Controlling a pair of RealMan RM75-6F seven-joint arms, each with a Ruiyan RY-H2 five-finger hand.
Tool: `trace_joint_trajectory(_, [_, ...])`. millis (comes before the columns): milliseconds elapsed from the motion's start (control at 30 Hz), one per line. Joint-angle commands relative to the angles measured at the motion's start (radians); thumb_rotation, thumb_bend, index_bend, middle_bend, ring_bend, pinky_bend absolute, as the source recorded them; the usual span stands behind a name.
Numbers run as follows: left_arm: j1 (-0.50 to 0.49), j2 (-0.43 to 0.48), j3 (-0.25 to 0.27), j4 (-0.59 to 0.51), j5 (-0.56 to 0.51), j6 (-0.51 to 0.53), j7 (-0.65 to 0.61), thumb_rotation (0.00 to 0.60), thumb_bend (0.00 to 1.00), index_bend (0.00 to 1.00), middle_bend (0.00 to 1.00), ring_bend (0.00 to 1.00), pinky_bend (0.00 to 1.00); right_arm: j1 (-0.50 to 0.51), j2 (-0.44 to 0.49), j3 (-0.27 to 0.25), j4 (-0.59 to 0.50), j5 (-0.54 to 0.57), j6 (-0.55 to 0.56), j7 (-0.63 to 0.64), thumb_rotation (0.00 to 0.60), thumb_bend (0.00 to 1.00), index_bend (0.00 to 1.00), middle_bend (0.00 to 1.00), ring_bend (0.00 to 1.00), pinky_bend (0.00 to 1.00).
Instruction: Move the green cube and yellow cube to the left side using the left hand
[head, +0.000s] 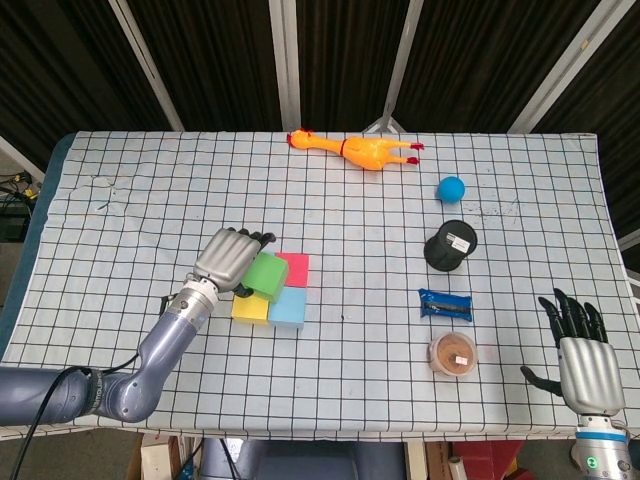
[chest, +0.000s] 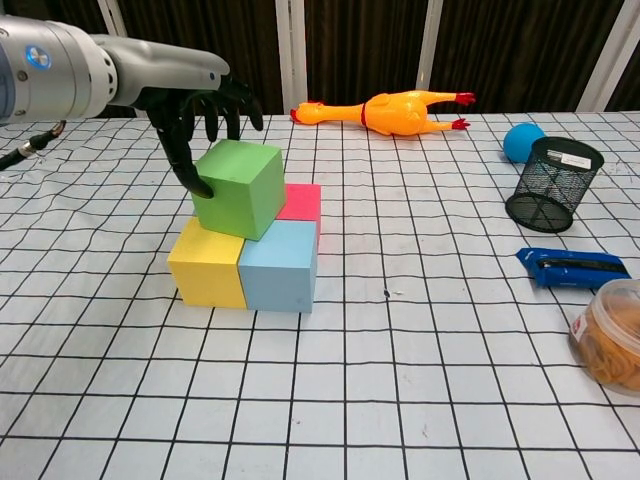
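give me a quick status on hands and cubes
Left hand over green cube, thumb on its left face, not lifted. Green sits atop blue cube. Right hand open, idle. Left side unobstructed.

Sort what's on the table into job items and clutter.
Job: green cube, yellow cube, left hand curling over the green cube.

Clutter: blue cube, red cube, rubber chicken, blue ball, mesh cup, blue packet, round tub.
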Motion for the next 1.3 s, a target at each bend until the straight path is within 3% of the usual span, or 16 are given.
trace_joint_trajectory(33, [0.0, -0.01, 0.005, 0.019, 0.007, -0.011, -0.008, 0.6, 0.04, 0.24, 0.33, 0.33, 0.37, -0.002, 0.001, 0.002, -0.001, 0.001, 0.005, 0.004, 0.6, 0.04, 0.12, 0.0, 0.06, 0.0])
trace_joint_trajectory(233, [0.007, -0.02, 0.004, 0.029, 0.043, -0.019, -0.033, 0.6, 0.09, 0.28, 0.4, 0.35, 0.38, -0.003, 0.002, 0.004, -0.001, 0.002, 0.01, 0.013, 0.6, 0.04, 0.12, 0.0, 0.06, 0.0])
trace_joint_trajectory(467, [0.019, -0.021, 0.012, 0.036, 0.1, 0.002, -0.038, 0.6, 0.19, 0.51, 0.52, 0.4, 0.42, -0.004, 0.005, 0.003, 0.0, 0.0, 0.011, 0.023, 0.6, 0.04, 0.12, 0.0, 0.06, 0.0])
trace_joint_trajectory(733, [0.05, 0.029, 0.012, 0.022, 0.132, 0.036, -0.054, 0.6, 0.19, 0.53, 0.53, 0.4, 0.42, -0.007, 0.007, 0.003, 0.001, -0.005, 0.017, 0.029, 0.6, 0.04, 0.12, 0.0, 0.06, 0.0])
trace_joint_trajectory(967, [0.13, 0.11, 0.045, 0.043, 0.281, 0.151, -0.07, 0.6, 0.17, 0.53, 0.52, 0.4, 0.42, -0.006, 0.002, 0.005, 0.002, 0.001, 0.017, 0.022, 0.6, 0.04, 0.12, 0.0, 0.06, 0.0])
trace_joint_trajectory(1133, [0.193, 0.141, 0.08, 0.115, 0.337, 0.196, -0.084, 0.6, 0.16, 0.52, 0.51, 0.4, 0.42, -0.003, -0.002, 0.006, 0.002, 0.008, 0.011, 0.015, 0.6, 0.04, 0.12, 0.0, 0.06, 0.0])
trace_joint_trajectory(1300, [0.234, 0.097, 0.072, 0.257, 0.31, 0.171, -0.149, 0.6, 0.15, 0.51, 0.49, 0.4, 0.42, 0.001, -0.009, 0.004, -0.001, 0.009, 0.006, 0.001, 0.6, 0.04, 0.12, 0.0, 0.06, 0.0])
